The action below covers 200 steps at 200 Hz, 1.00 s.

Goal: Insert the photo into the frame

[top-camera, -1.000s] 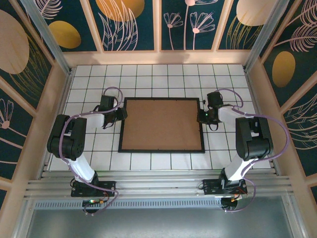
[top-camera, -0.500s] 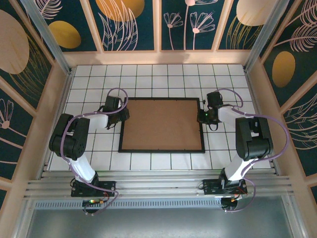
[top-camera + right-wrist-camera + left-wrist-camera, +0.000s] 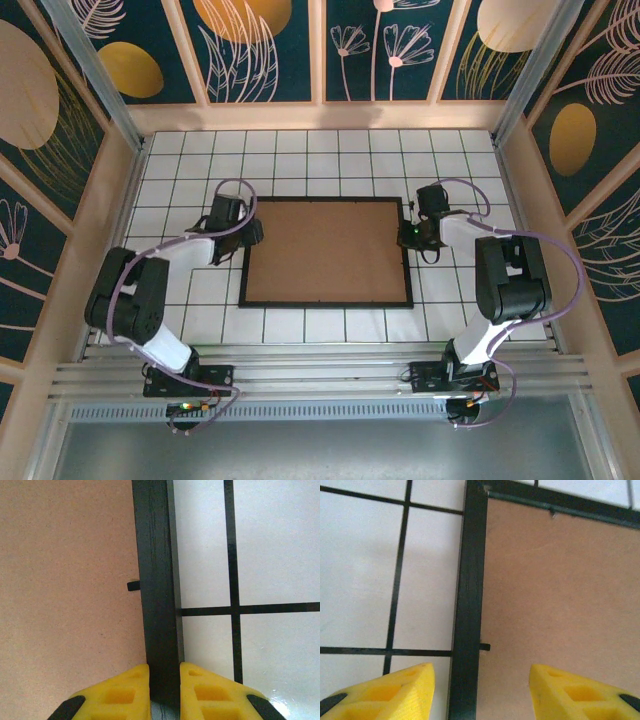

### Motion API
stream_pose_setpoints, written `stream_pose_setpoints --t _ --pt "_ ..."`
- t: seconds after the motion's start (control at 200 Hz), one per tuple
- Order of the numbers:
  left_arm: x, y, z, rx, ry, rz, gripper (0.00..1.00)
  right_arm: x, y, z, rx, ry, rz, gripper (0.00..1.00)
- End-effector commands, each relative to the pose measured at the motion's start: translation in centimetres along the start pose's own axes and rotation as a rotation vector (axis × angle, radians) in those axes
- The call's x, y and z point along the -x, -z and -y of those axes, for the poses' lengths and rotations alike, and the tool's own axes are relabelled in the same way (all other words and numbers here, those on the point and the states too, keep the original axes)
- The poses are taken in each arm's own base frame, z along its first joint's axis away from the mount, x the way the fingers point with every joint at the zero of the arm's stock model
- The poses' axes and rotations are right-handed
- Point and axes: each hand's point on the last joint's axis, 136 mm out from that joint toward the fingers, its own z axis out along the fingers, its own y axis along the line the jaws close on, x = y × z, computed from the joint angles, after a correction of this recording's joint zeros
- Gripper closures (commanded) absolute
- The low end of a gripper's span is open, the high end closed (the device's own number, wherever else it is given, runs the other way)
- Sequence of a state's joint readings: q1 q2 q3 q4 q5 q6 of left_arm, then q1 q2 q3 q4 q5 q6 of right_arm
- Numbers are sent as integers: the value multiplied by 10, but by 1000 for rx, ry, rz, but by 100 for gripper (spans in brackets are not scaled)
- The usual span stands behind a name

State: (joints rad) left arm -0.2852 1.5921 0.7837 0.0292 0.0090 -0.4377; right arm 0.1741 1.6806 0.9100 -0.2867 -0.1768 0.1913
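Observation:
The black frame (image 3: 325, 303) lies flat in the middle of the tiled table, back side up, with a plain brown backing board (image 3: 325, 250) inside it. The photo is hidden. My left gripper (image 3: 248, 232) hovers at the frame's left rail (image 3: 470, 580). It is open (image 3: 480, 672), and its yellow fingers (image 3: 405, 690) stand apart on either side of the rail without touching it. My right gripper (image 3: 407, 235) is at the right rail (image 3: 155, 555) and is shut on it (image 3: 164, 670), one finger over the board (image 3: 65, 580) and one over the tile.
Small black retaining tabs (image 3: 485, 646) (image 3: 133, 586) stick out from the rails onto the board. White tiles with dark grout (image 3: 320, 160) surround the frame. Wooden walls (image 3: 320, 115) close in the table at the back and sides.
My left gripper has slid right to the frame's left rail and its jaws have opened wider. The left arm's elbow has swung down and left. The right arm has not moved.

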Motion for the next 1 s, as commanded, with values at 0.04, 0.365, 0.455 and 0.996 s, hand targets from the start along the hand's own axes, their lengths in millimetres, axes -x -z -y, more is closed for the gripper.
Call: stream_pose_setpoints --t 0.04,0.365,0.455,0.996 --pt "-8 18 -11 -33 86 -11 48 -1 0 -8 9 21 -7 82" --pt "-67 34 -22 -59 146 -140 62 -1 0 -8 9 23 -6 82" --pt "-79 41 -22 -71 164 -173 63 -1 0 -8 10 23 -7 82" --pt "-114 55 -21 -63 222 -266 71 -1 -1 -7 13 22 -8 82"
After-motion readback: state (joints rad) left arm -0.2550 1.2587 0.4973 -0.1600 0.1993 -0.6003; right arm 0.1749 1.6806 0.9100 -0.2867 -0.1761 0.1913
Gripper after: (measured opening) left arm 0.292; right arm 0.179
